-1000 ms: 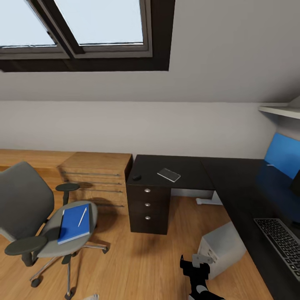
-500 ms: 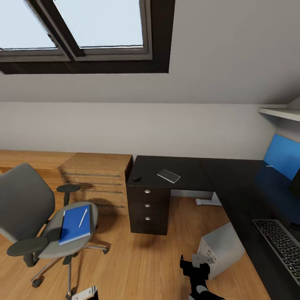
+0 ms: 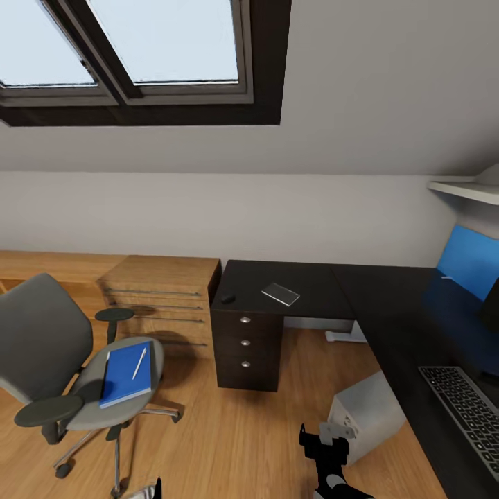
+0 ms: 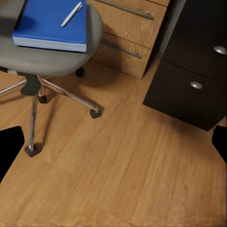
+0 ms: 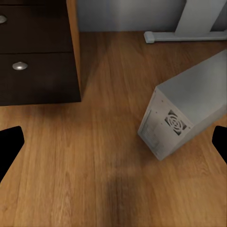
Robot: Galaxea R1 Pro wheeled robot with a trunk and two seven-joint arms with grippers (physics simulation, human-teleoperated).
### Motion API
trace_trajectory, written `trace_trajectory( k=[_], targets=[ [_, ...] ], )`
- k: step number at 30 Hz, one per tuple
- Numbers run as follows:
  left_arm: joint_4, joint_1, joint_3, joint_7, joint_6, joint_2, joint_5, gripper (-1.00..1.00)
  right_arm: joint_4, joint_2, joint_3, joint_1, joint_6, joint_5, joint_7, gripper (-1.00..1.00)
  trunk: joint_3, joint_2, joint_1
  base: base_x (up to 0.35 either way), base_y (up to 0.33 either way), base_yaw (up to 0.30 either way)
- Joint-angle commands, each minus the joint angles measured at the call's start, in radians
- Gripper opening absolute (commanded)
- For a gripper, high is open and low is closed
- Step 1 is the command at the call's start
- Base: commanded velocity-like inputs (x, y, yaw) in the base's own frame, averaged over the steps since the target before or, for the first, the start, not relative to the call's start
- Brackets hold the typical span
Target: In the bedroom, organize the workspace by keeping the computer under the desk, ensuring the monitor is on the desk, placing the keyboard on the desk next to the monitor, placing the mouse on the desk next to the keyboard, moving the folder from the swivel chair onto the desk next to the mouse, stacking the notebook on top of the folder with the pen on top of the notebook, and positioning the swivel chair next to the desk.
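The grey swivel chair (image 3: 48, 346) stands on the wood floor left of the black desk (image 3: 305, 277). On its seat lies the blue folder (image 3: 126, 374) with the white pen (image 3: 139, 362) on top; both also show as folder (image 4: 49, 23) and pen (image 4: 71, 14). The grey notebook (image 3: 281, 293) and dark mouse (image 3: 227, 298) rest on the desk above the drawers. The keyboard (image 3: 464, 409) lies on the desk's right wing. The white-grey computer (image 3: 367, 412) sits on the floor by that wing, also computer (image 5: 187, 113). My right gripper (image 3: 324, 443) is open and empty over the floor. My left gripper (image 4: 113, 151) is open too.
A low light-wood dresser (image 3: 163, 298) stands between chair and desk drawers (image 3: 246, 341). A blue panel (image 3: 471, 260) and a dark shape sit at the desk's far right, under a white shelf (image 3: 464, 188). A sloped ceiling with a skylight (image 3: 138, 41) is overhead.
The whole head view has shifted slightly, so the camera moved. The left arm's tip has shifted a little at the picture's bottom edge. The task's things have stayed where they were.
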Motion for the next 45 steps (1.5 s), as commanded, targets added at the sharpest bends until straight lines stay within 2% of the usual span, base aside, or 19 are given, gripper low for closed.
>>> trace_trajectory(
  k=[1, 2, 4, 12, 18, 32, 45],
  targets=[
    [-0.017, 0.012, -0.003, 0.006, 0.014, 0.001, 0.002, 1.00, 0.001, 0.000, 0.009, -0.001, -0.007, -0.010, -0.002, 1.00, 0.002, 0.006, -0.004, 0.000, 0.000, 0.000],
    [-0.060, 0.041, 0.002, 0.007, 0.076, 0.003, -0.003, 1.00, 0.002, 0.000, 0.009, -0.001, -0.033, -0.010, -0.003, 1.00, 0.005, 0.013, -0.007, 0.000, 0.000, 0.000],
    [-0.074, 0.050, 0.004, 0.007, 0.096, 0.006, -0.005, 1.00, 0.003, 0.000, 0.009, 0.000, -0.054, -0.009, -0.003, 1.00, 0.011, 0.027, -0.015, 0.000, 0.000, 0.000],
    [-0.083, 0.056, 0.005, 0.007, 0.113, 0.019, -0.004, 1.00, 0.004, 0.002, 0.009, 0.001, -0.071, -0.007, -0.003, 1.00, 0.036, 0.083, -0.046, 0.000, 0.000, 0.000],
    [-0.082, 0.056, 0.005, 0.007, 0.114, 0.019, -0.004, 1.00, 0.004, 0.002, 0.009, 0.001, -0.072, -0.008, -0.003, 1.00, 0.055, 0.125, -0.069, 0.000, 0.000, 0.048],
    [-0.081, 0.056, 0.004, 0.007, 0.114, 0.018, -0.003, 1.00, 0.004, 0.003, 0.010, 0.001, -0.072, -0.009, -0.003, 1.00, 0.098, 0.223, -0.122, 0.000, 0.000, 0.233],
    [-0.080, 0.056, 0.002, 0.007, 0.113, 0.018, -0.003, 1.00, 0.004, 0.002, 0.009, 0.002, -0.072, -0.007, -0.001, 1.00, 0.093, 0.223, -0.122, 0.000, 0.000, 0.132]
  ],
)
